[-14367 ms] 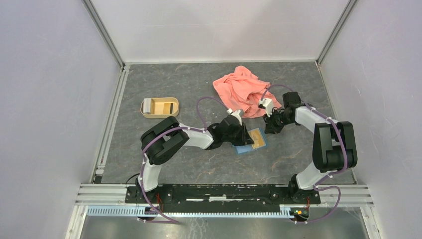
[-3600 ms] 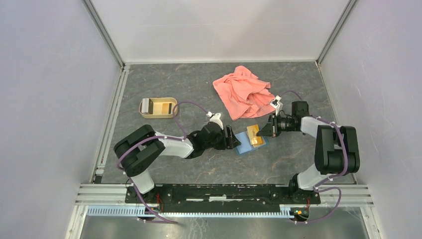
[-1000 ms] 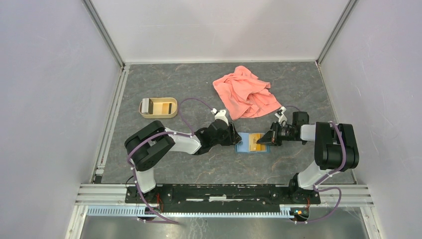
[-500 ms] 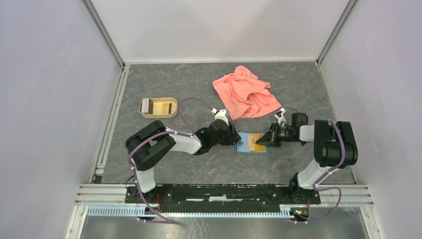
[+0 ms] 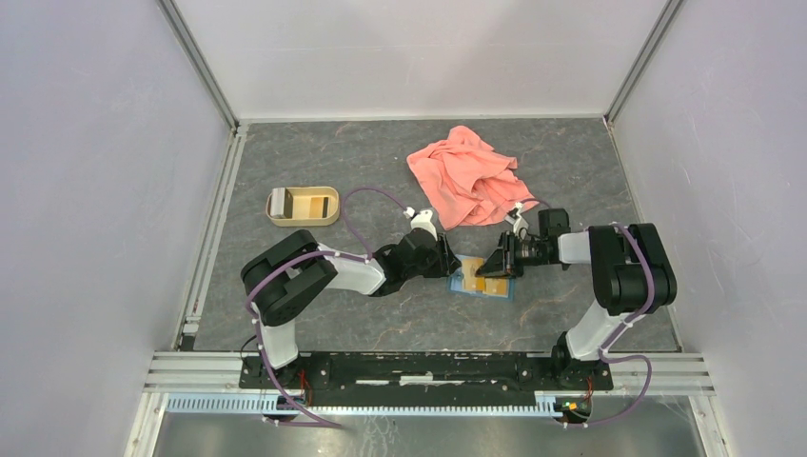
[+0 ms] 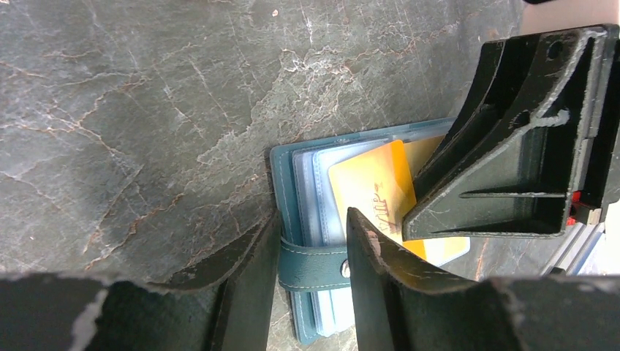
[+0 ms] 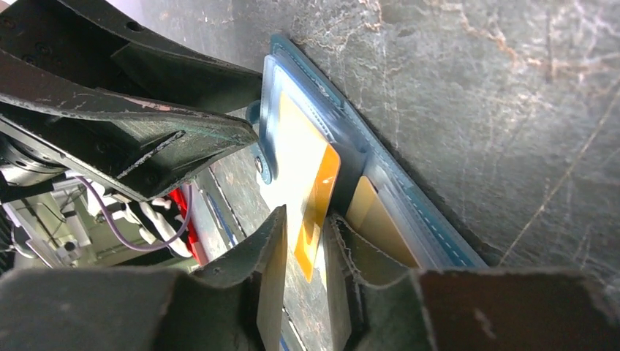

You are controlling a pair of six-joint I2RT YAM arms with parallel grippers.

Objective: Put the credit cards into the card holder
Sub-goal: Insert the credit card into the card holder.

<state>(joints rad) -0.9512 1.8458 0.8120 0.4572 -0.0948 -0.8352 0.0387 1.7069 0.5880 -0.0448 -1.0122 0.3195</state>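
The card holder (image 6: 281, 190) lies open and flat on the grey stone-pattern table (image 5: 381, 314), just right of centre in the top view, between the two grippers. Its clear inner sleeves face up. An orange credit card (image 6: 369, 186) sits partly inside one sleeve, with its free end projecting toward the right arm. A second tan card (image 7: 369, 212) sits in a pocket beside it. The closing strap (image 6: 311, 267) with its round snap button (image 6: 343, 268) lies across the holder's edge at lower centre of the left wrist view. The left gripper (image 6: 313, 219) is at that edge with its jaws spread. One fingertip rests at the holder's outer border, the other is over the sleeves, and the strap lies in the gap between them. The right gripper (image 7: 307, 219) meets the holder from the opposite side. Its jaws stand narrowly apart with the projecting end of the orange card between them, and contact between the pads and the card cannot be determined. In the top view the two grippers are close together over the holder. A crumpled salmon-pink cloth (image 5: 466, 176) lies above and just right of centre, apart from the holder. A tan oval-cornered tray (image 5: 305, 224) stands well apart at the left of the table.
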